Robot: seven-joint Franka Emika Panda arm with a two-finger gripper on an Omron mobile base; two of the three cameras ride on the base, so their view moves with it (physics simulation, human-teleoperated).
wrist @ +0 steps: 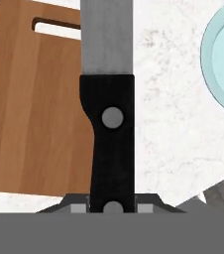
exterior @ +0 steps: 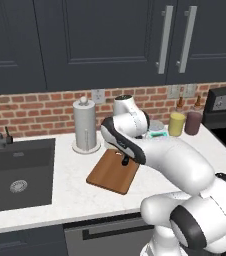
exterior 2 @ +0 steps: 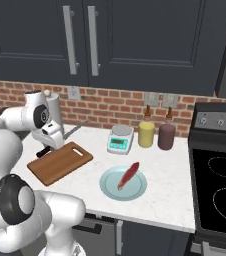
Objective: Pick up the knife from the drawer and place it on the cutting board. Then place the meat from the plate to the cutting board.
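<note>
Gripper (exterior: 125,160) low over rectangular brown wooden cutting board (exterior: 110,175) on white speckled tabletop (exterior: 70,190). Grey cylindrical paper-towel holder (exterior: 84,125) beyond gripper, leftward. Black sink (exterior: 15,175) far left.

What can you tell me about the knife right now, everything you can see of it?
The knife has a black handle with silver rivets and a flat grey metal blade. The gripper clamps the handle's end. In the hand view it hangs over the right edge of the wooden cutting board and the white counter. From the right base view, the blade points toward the brick wall, raised above the board.
</note>
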